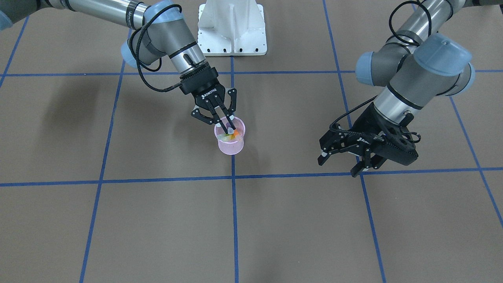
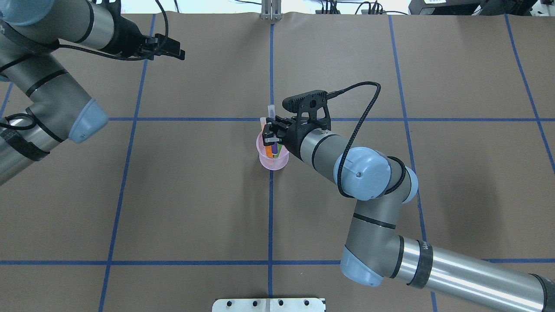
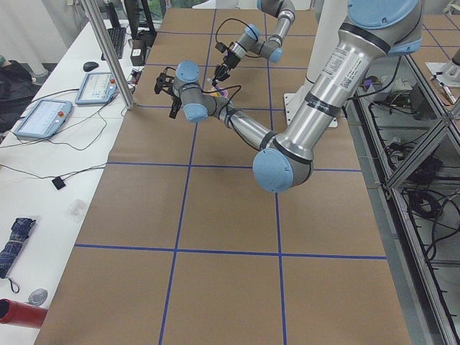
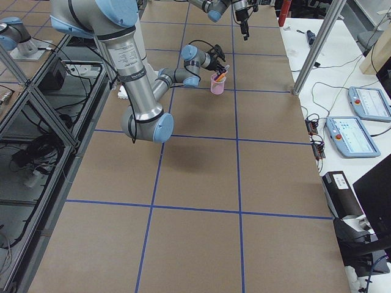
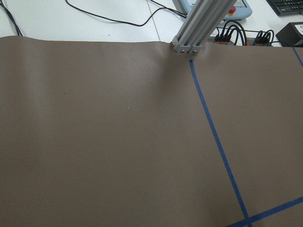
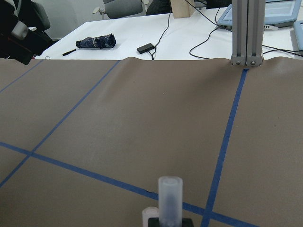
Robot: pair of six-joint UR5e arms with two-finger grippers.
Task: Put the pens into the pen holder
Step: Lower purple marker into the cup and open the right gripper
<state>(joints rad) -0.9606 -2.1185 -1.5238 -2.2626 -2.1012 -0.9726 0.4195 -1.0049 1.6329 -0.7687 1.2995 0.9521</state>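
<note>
The pink mesh pen holder (image 1: 231,147) stands near the table's middle on a blue tape line; it also shows in the overhead view (image 2: 271,162). An orange pen (image 2: 269,151), a green pen (image 2: 282,149) and a purple pen (image 2: 276,147) stand in it. My right gripper (image 1: 229,127) reaches into the holder's mouth, shut on the purple pen's upper part. A pale cap (image 6: 170,198) rises between its fingers in the right wrist view. My left gripper (image 1: 338,166) is open and empty, hovering high over the table well away from the holder.
The white robot base (image 1: 232,27) stands behind the holder. Blue tape lines cross the brown table cover. An aluminium post (image 6: 246,30) stands at the far edge, with a white side table holding cables and an umbrella (image 6: 94,41) beyond it.
</note>
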